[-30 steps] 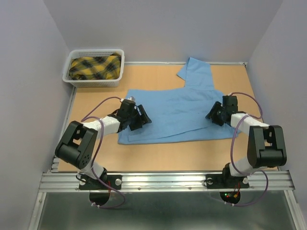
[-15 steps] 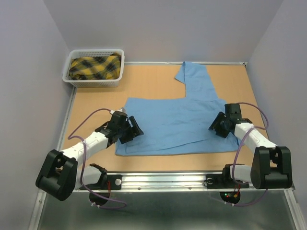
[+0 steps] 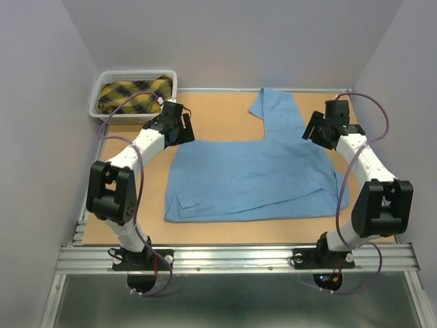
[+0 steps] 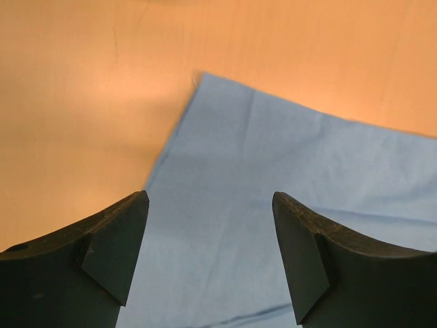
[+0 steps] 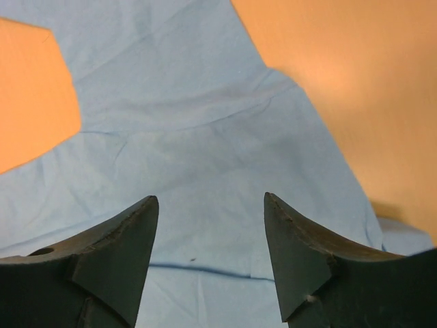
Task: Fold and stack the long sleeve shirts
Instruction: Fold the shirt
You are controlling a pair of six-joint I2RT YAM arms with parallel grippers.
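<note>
A light blue long sleeve shirt (image 3: 252, 174) lies partly folded and flat on the wooden table, one part (image 3: 276, 113) reaching toward the back wall. My left gripper (image 3: 179, 130) hovers over the shirt's far left corner. In the left wrist view that gripper (image 4: 209, 198) is open, with only the cloth (image 4: 273, 178) showing between its fingers. My right gripper (image 3: 317, 131) hovers over the shirt's far right edge. In the right wrist view it (image 5: 210, 199) is open too, above the blue cloth (image 5: 191, 137). Neither gripper holds anything.
A white basket (image 3: 102, 113) holding a yellow and black plaid cloth (image 3: 133, 94) stands at the far left corner. Walls enclose the table on three sides. The metal rail (image 3: 232, 258) with both arm bases runs along the near edge.
Both arms have swung from the shirt's middle to its far edge. Both grippers have opened wider. The shirt lies slightly nearer than a second ago.
</note>
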